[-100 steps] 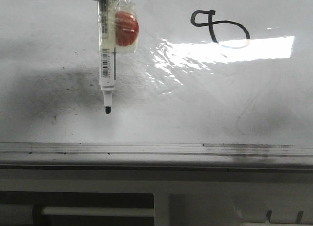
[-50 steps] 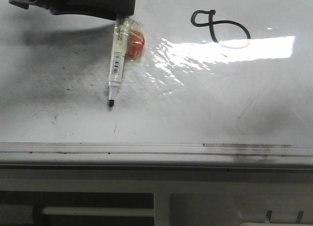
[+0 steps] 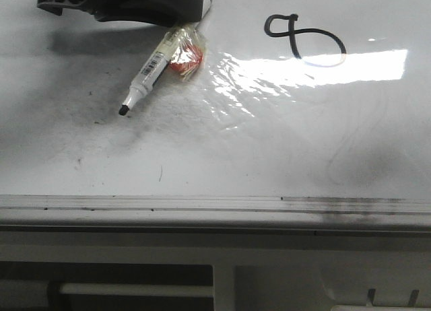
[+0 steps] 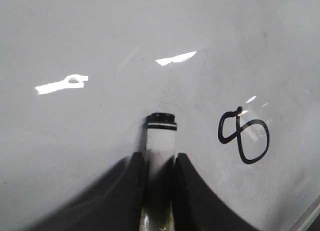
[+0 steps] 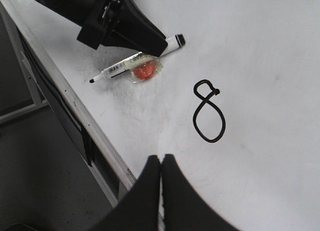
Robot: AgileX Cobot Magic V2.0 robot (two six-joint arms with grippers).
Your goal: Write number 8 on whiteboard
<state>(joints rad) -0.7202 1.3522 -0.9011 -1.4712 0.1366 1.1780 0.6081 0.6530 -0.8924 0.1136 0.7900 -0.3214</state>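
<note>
The number 8 (image 3: 294,33) is drawn in black, lying sideways at the far right of the whiteboard (image 3: 236,156). It also shows in the left wrist view (image 4: 237,136) and the right wrist view (image 5: 204,100). My left gripper (image 3: 180,18) is shut on the rear end of a white marker (image 3: 149,72), which lies slanted low over the board with its black tip toward the near left. A red tag in clear tape (image 3: 185,55) is stuck to the marker. The fingers (image 4: 135,181) press both sides of the barrel (image 4: 161,141). My right gripper (image 5: 161,158) is shut and empty above the board's near edge.
The silver-grey rim (image 3: 202,204) runs along the board's near edge, with a white frame and rail (image 3: 135,291) below it. Grey smudges (image 3: 87,122) and a bright glare patch (image 3: 316,65) mark the board. Dark floor (image 5: 40,181) lies beyond the edge.
The marker has swung from upright to lying nearly flat, its tip moving left and farther from the rim. The left gripper has come down into the front view.
</note>
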